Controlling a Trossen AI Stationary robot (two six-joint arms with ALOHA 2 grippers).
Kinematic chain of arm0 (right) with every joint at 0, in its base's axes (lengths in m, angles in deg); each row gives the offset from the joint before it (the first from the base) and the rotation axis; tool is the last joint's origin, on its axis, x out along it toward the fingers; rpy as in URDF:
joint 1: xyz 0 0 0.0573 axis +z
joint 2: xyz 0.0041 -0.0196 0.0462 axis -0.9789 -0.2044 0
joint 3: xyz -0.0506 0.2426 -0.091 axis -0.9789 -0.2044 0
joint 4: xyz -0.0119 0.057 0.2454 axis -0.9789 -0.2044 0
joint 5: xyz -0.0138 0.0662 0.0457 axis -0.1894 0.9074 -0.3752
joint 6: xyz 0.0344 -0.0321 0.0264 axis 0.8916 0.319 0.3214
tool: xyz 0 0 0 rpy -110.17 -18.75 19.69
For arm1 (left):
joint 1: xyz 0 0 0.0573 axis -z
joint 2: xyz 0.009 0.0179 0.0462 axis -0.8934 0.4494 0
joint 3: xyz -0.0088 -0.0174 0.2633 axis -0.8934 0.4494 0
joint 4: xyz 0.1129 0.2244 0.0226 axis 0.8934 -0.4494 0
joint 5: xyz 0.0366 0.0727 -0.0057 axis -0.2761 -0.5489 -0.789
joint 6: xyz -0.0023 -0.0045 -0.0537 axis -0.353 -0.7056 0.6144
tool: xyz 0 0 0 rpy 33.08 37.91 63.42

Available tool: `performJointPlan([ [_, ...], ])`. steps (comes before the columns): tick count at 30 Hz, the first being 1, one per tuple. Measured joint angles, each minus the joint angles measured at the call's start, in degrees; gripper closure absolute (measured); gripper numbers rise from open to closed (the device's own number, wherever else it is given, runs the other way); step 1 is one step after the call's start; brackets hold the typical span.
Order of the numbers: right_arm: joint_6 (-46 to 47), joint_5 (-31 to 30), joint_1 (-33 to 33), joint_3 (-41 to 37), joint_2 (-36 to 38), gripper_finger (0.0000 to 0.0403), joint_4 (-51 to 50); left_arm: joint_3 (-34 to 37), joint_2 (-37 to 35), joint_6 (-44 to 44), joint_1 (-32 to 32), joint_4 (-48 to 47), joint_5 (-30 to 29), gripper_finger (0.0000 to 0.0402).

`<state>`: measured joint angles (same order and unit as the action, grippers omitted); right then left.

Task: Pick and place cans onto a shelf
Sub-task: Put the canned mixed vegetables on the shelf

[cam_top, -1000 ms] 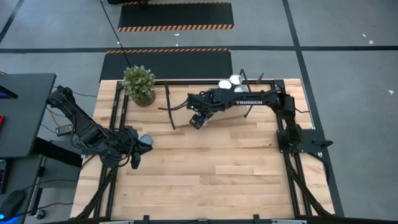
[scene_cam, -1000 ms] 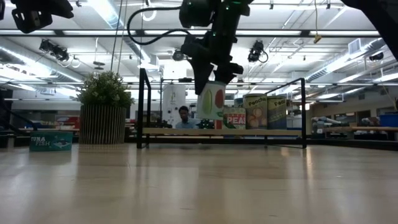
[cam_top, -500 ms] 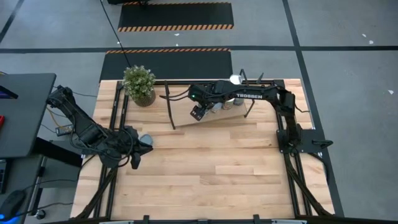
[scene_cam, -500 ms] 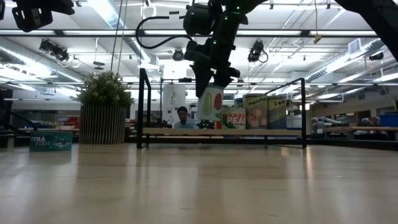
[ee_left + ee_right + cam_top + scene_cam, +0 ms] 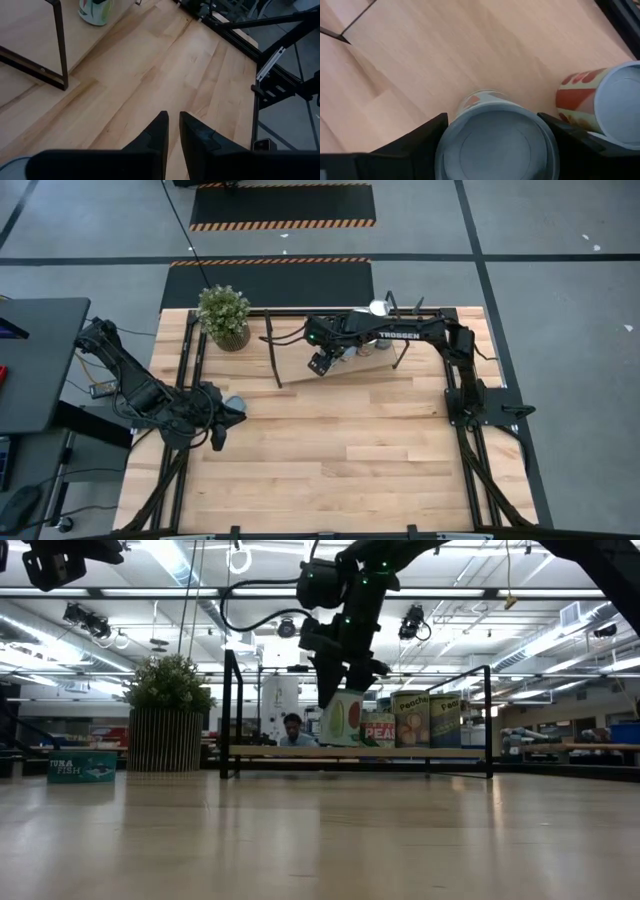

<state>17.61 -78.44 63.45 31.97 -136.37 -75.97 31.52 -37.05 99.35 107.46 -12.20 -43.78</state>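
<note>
My left jaws [image 5: 222,430] are raised at the left side of the bench [image 5: 330,450], their two dark tapered fingers [image 5: 156,137] nearly together with only a thin slit between them and nothing held. Below them on the planks lies a small round can [image 5: 234,403] with a bluish-grey top. At the back left corner stands a potted plant [image 5: 223,315], leafy in a ribbed pot; the low view shows the small can to be a teal flat tin [image 5: 81,767].

The bench is pale wood in long strips, smooth with a faint sheen. Along its back sits the shelf [image 5: 340,360], a light plywood board between thin black rod ends.

My right jaws [image 5: 335,352] are over the shelf, clamped on a held can [image 5: 342,718]; the low view shows its white label with red and green fruit, its base on the board. My right wrist view looks down on its dull grey lid, with a neighbouring can [image 5: 605,102], orange and white, close beside it. More labelled cans [image 5: 420,720] stand further right.

Behind is a large hall with ceiling lights and a person [image 5: 294,730]
</note>
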Motion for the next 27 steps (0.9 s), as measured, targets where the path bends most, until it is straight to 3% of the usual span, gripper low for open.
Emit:
performJointPlan([
  [15, -5.54, -2.35, -0.12, 0.02, 0.01, 0.0030, 1.53, 0.00, 0.02, 0.12, 0.00, 0.50, -0.02, 0.0351],
  [27, -3.85, -7.35, -0.12, 0.07, 0.01, 0.0029, 1.14, 0.00, 0.02, 0.50, 0.00, 1.07, -0.02, 0.0351],
])
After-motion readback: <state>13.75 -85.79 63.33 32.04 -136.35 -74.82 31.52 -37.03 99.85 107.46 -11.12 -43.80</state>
